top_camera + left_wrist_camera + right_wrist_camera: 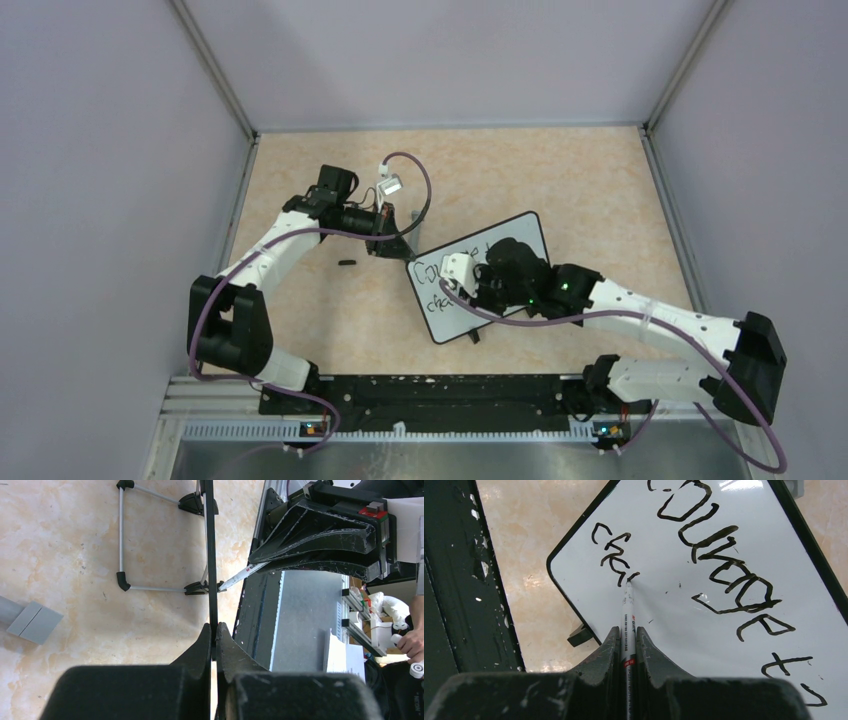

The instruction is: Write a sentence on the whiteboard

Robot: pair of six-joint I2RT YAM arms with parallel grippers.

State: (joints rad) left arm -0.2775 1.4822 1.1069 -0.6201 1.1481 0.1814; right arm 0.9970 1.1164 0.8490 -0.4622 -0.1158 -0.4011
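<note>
Whiteboard (pixel 520 230) pinched by left jaws, marker (pixel 628 615) clamped in right jaws, black piece (pixel 347 262) nearby

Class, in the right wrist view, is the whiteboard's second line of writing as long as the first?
No, the second line holds only a few letters ending at the marker tip; the first line crosses the whiteboard.

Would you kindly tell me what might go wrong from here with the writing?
The left gripper clamps the whiteboard by one edge only, so writing pressure might swing it. The marker is pinched thinly in the right gripper with its tip on the board; it may tilt or slip. The sentence lies near that gripper and could smear.
</note>
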